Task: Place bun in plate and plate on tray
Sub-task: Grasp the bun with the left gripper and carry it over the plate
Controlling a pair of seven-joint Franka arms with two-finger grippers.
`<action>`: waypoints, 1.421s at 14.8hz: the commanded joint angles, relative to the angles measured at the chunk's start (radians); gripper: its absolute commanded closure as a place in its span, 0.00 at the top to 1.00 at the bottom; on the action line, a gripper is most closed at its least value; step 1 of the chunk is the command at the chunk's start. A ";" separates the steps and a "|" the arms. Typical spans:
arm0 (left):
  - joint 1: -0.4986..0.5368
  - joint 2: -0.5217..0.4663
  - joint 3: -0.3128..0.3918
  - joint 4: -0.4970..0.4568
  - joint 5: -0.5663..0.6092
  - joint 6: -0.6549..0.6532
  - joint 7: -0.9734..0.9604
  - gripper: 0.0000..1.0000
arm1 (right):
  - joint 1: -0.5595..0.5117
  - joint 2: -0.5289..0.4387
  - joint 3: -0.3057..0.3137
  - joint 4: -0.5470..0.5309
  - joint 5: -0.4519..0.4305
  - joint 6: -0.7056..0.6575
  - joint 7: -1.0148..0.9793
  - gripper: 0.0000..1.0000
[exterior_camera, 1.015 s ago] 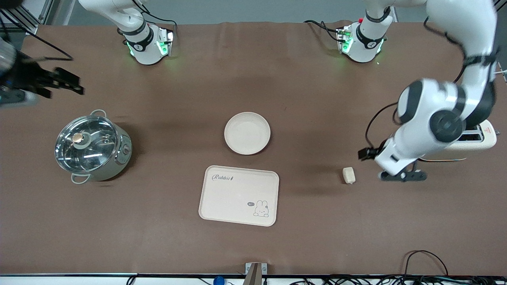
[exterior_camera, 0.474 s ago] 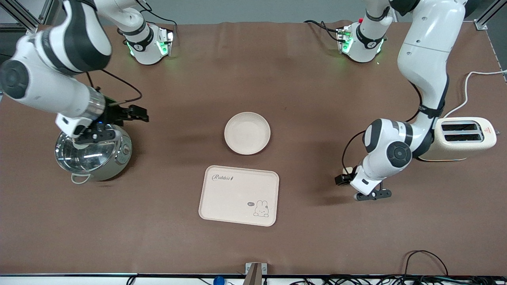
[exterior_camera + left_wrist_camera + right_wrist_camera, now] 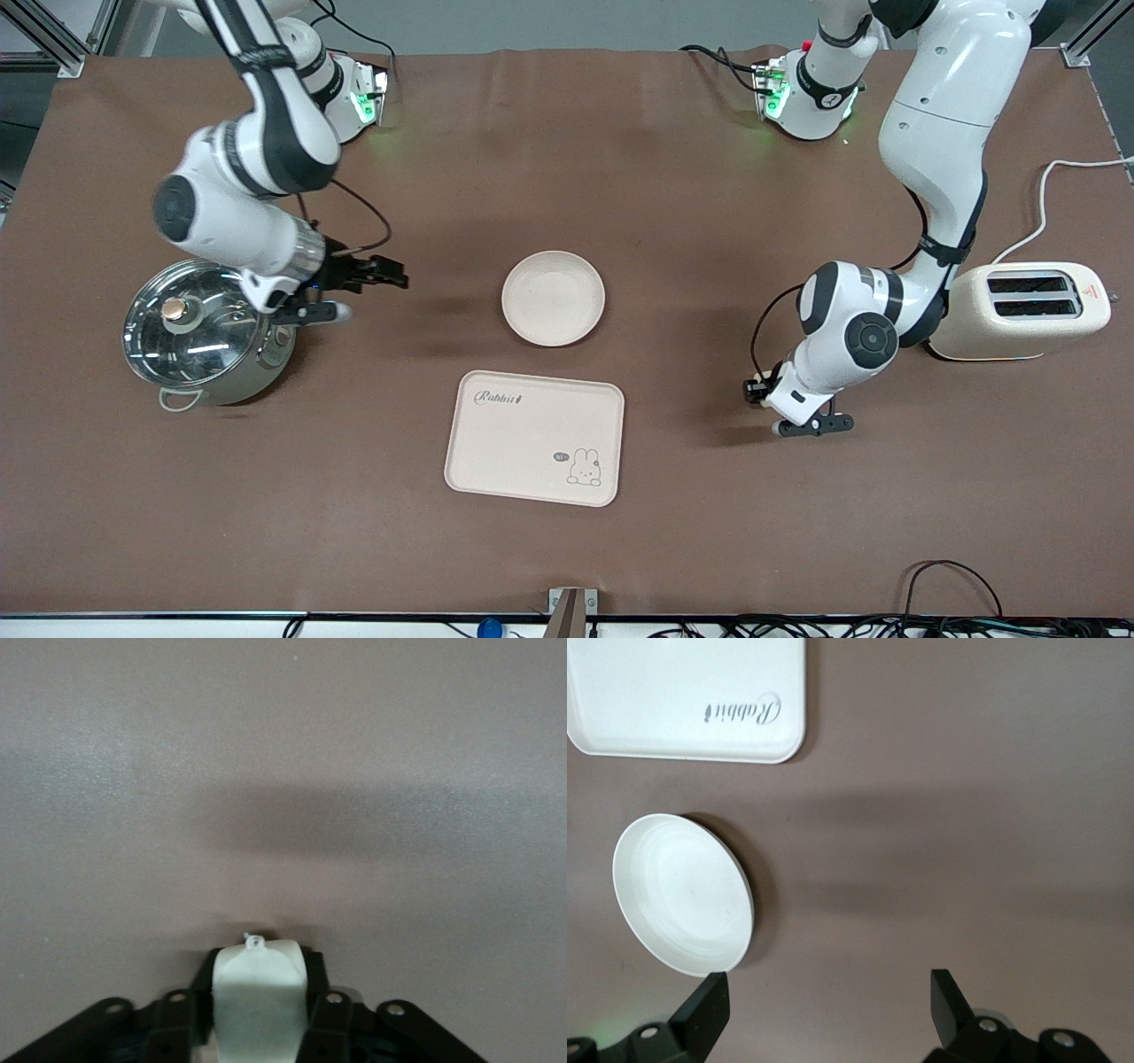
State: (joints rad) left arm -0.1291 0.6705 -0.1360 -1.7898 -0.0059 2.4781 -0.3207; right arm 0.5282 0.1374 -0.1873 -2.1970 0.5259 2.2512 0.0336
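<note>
The bun (image 3: 260,1001) is a cream-white lump clamped between the fingers of my left gripper (image 3: 260,967). In the front view the left gripper (image 3: 781,409) is low over the table, beside the tray toward the left arm's end, and its wrist hides the bun. The round plate (image 3: 553,298) sits empty at mid-table and shows in the right wrist view (image 3: 682,895). The rectangular "Rabbit" tray (image 3: 534,438) lies empty, nearer to the front camera than the plate, and also shows in the right wrist view (image 3: 682,700). My right gripper (image 3: 372,291) is open and empty between pot and plate; its fingers are wide apart in its wrist view (image 3: 828,992).
A steel pot with a glass lid (image 3: 205,332) stands toward the right arm's end, right beside the right wrist. A cream toaster (image 3: 1019,310) with a white cord stands toward the left arm's end, beside the left arm's elbow.
The left arm came down over the bun and now covers it. The right arm swung in from the table's edge, past the pot, toward the plate.
</note>
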 commanded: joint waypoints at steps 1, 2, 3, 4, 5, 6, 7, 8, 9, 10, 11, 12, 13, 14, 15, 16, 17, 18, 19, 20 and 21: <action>0.000 -0.054 -0.022 -0.043 -0.011 0.007 0.018 0.11 | 0.106 0.073 -0.009 -0.043 0.119 0.126 0.009 1.00; -0.003 -0.064 -0.042 -0.042 -0.009 0.002 0.005 0.11 | 0.148 0.092 -0.009 -0.044 0.173 0.143 0.009 1.00; -0.007 -0.084 -0.072 -0.034 -0.009 -0.007 -0.003 0.10 | 0.174 0.117 -0.009 -0.044 0.236 0.157 0.009 1.00; -0.015 -0.092 -0.092 -0.023 -0.008 -0.028 -0.021 0.10 | 0.188 0.134 -0.009 -0.044 0.282 0.186 0.009 1.00; -0.044 -0.094 -0.108 0.009 -0.005 -0.074 -0.085 0.10 | 0.215 0.155 -0.009 -0.044 0.310 0.214 0.009 1.00; -0.078 -0.094 -0.108 0.035 -0.002 -0.120 -0.153 0.10 | 0.235 0.175 -0.009 -0.043 0.333 0.247 0.009 1.00; -0.113 -0.094 -0.109 0.061 -0.002 -0.154 -0.213 0.10 | 0.255 0.189 -0.009 -0.043 0.354 0.283 0.009 1.00; -0.142 -0.094 -0.109 0.081 -0.002 -0.177 -0.268 0.10 | 0.269 0.208 -0.009 -0.040 0.362 0.301 0.009 1.00; -0.173 -0.094 -0.111 0.098 -0.002 -0.179 -0.334 0.09 | 0.274 0.218 -0.009 -0.035 0.370 0.315 0.009 1.00; -0.206 -0.088 -0.112 0.108 -0.002 -0.179 -0.400 0.09 | 0.280 0.223 -0.009 -0.035 0.384 0.323 0.008 1.00; -0.248 -0.085 -0.111 0.121 -0.002 -0.179 -0.472 0.09 | 0.289 0.226 -0.009 -0.032 0.400 0.324 0.008 1.00; -0.291 -0.066 -0.111 0.147 -0.002 -0.179 -0.541 0.09 | 0.303 0.228 -0.009 -0.029 0.416 0.324 0.008 1.00; -0.329 -0.039 -0.111 0.177 -0.005 -0.179 -0.599 0.09 | 0.308 0.240 -0.009 -0.024 0.421 0.324 0.008 1.00; -0.366 -0.019 -0.111 0.206 -0.005 -0.177 -0.663 0.10 | 0.312 0.252 -0.009 -0.015 0.421 0.327 0.008 1.00; -0.401 0.007 -0.109 0.223 -0.006 -0.173 -0.728 0.11 | 0.318 0.258 -0.009 -0.010 0.421 0.329 0.008 1.00; -0.423 0.023 -0.109 0.236 -0.005 -0.162 -0.773 0.15 | 0.322 0.269 -0.009 -0.004 0.422 0.329 0.008 1.00; -0.438 0.037 -0.109 0.237 -0.005 -0.133 -0.802 0.19 | 0.322 0.275 -0.009 0.005 0.430 0.329 0.008 1.00; -0.455 0.047 -0.109 0.237 -0.006 -0.081 -0.825 0.26 | 0.323 0.284 -0.009 0.014 0.443 0.329 0.008 1.00; -0.469 0.064 -0.109 0.236 -0.006 -0.040 -0.842 0.31 | 0.328 0.294 -0.009 0.026 0.451 0.329 0.008 1.00; -0.478 0.082 -0.109 0.237 -0.006 -0.004 -0.860 0.44 | 0.331 0.306 -0.009 0.039 0.460 0.329 0.008 1.00; -0.487 0.098 -0.106 0.236 -0.002 0.030 -0.868 0.70 | 0.337 0.321 -0.009 0.051 0.465 0.330 0.008 1.00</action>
State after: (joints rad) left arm -0.6002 0.7250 -0.2536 -1.5849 -0.0059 2.4559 -1.1647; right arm 0.8411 0.4230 -0.1866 -2.1806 0.9556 2.5737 0.0380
